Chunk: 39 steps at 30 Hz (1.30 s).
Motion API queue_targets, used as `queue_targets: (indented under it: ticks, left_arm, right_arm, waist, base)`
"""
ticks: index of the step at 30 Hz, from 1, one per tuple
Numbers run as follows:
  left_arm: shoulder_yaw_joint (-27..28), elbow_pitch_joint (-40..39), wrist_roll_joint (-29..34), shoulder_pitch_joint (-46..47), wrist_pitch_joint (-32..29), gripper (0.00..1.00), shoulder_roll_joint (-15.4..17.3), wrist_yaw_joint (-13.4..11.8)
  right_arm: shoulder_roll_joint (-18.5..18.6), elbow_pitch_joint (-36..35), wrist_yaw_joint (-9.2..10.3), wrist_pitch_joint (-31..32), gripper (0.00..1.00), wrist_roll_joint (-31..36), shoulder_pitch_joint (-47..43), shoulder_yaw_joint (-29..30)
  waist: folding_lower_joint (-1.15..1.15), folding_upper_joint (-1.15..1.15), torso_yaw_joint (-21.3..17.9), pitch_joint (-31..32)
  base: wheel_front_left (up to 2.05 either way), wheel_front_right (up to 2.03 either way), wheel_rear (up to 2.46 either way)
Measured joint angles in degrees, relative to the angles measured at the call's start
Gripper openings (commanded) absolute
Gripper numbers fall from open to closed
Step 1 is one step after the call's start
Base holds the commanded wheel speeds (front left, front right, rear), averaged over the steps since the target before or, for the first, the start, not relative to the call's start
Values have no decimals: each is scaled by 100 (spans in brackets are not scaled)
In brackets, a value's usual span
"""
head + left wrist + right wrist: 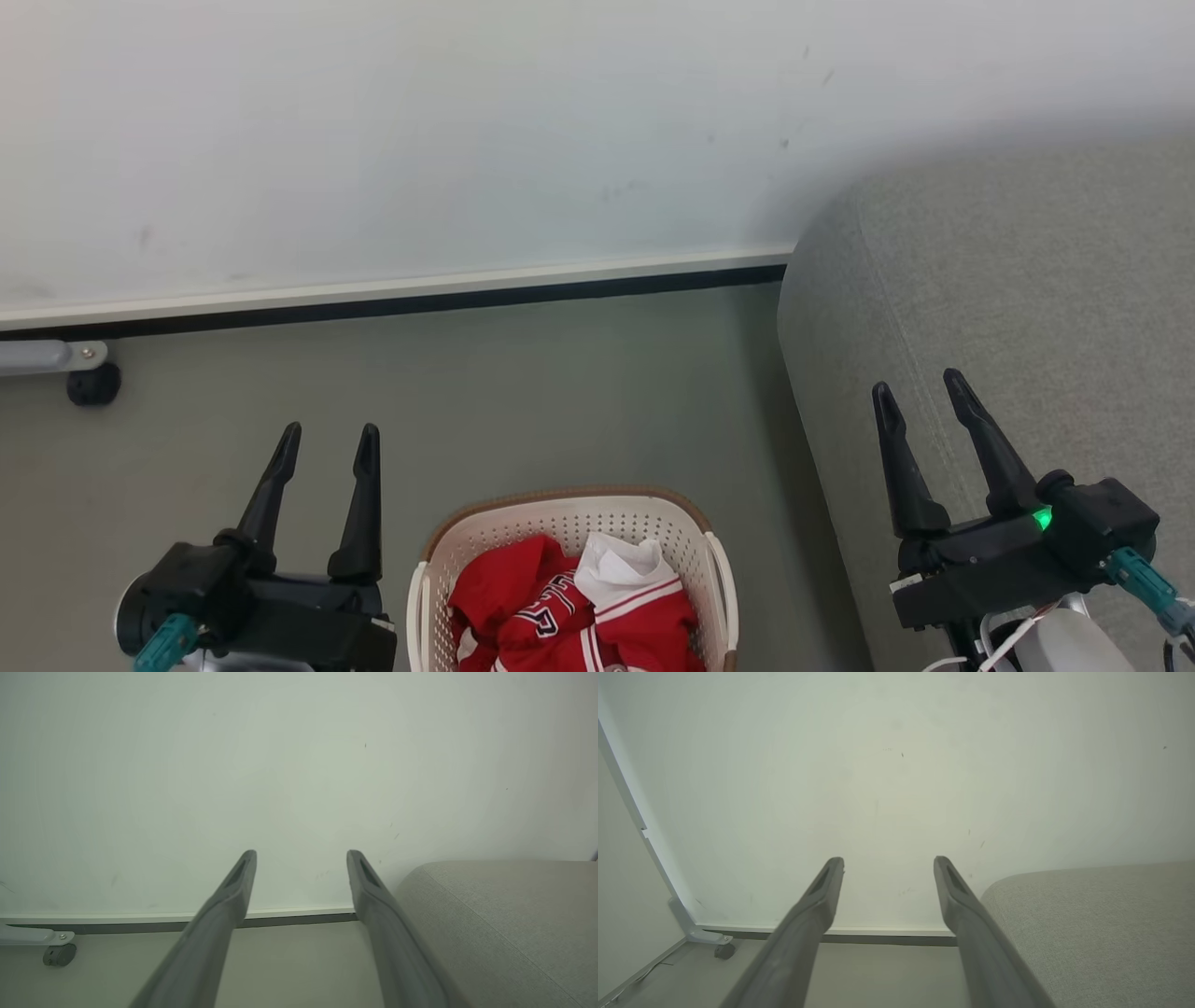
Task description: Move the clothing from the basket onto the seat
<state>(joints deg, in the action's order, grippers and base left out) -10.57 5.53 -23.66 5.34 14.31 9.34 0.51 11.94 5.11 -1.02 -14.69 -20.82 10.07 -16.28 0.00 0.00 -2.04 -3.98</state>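
Red cloth with white stripe trim, the clothing (560,611), lies bunched in the basket (523,532) at the near edge of the head view, with dark white-edged lettering showing and a fold of white lining turned up on top. The cream basket, perforated and brown at the rim, stands on the grey-green floor (560,392) between the two claws. To its left the left gripper (331,429) hangs over the floor, its two dark fingers spread apart with nothing between them. To its right the right gripper (916,381) is likewise spread and empty, its fingers over the near edge of the seat (1027,308), and a green light glows on its body. The grey fabric seat stands near the basket, a strip of floor between them, and reaches back to the wall (467,140). Farther off, the floor ends at a white skirting (420,287). At the far left stands a black caster wheel (92,385).
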Motion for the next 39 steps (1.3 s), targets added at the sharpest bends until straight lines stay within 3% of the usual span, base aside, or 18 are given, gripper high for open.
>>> queue_targets:
  ticks: [23,39]
  left_arm:
    - [31,118,57,586,-1,100,289,261]
    - [-199,833,267,1431,-367,100,583,461]
  right_arm:
    - [-180,-702,53,-1,100,264,332,75]
    - [-519,-1010,101,-1,100,274,732,171]
  waist:
    - [1,1,-665,-1328]
    - [1,1,-1107,-2637]
  base:
    - [0,0,0]
    - [0,0,0]
